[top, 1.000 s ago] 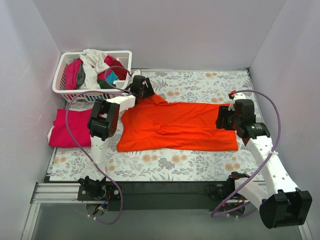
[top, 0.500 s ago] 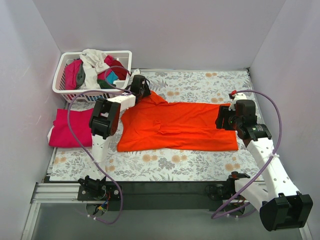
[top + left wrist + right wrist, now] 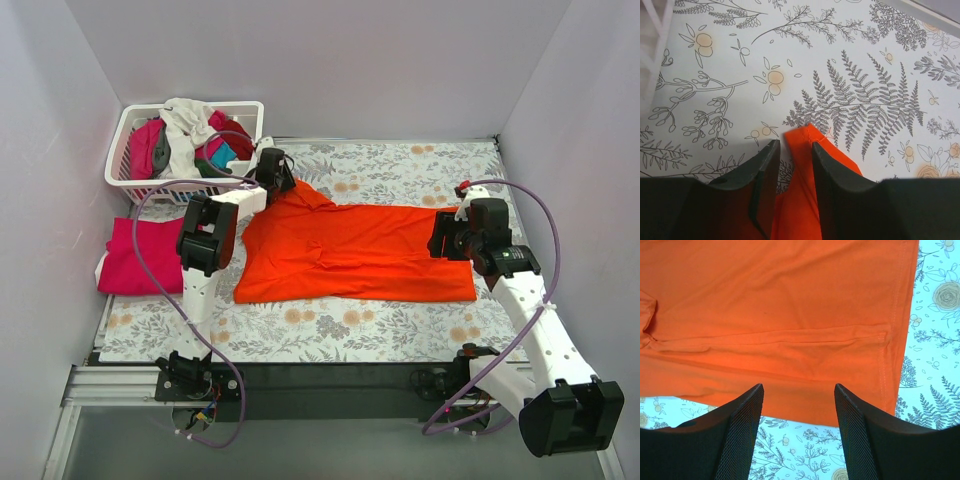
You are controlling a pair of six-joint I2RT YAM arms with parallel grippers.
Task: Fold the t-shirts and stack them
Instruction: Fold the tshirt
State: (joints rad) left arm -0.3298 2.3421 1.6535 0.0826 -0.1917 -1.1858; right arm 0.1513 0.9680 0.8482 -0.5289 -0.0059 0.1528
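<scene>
A bright orange t-shirt [image 3: 360, 250] lies spread flat on the floral table cover, collar end to the left. My left gripper [image 3: 272, 172] is at the shirt's far-left sleeve tip. In the left wrist view its jaws [image 3: 795, 145] are closing on a ridge of the orange t-shirt [image 3: 800, 200], whose tip pokes out past the fingertips. My right gripper [image 3: 440, 240] hovers over the shirt's right hem. In the right wrist view its jaws [image 3: 798, 387] stand open over the orange t-shirt [image 3: 780, 315], with nothing between them. A magenta-pink t-shirt [image 3: 140, 255] lies folded at the left edge.
A white slatted basket [image 3: 125, 130] at the back left holds several more garments, among them a white one [image 3: 185, 125] and dark red and teal ones. Grey walls close in the back and both sides. The basket's edge [image 3: 650, 30] lies close to my left gripper.
My left gripper's jaws have closed in on the orange sleeve tip and shifted slightly back and to the left. The right arm has barely moved.
</scene>
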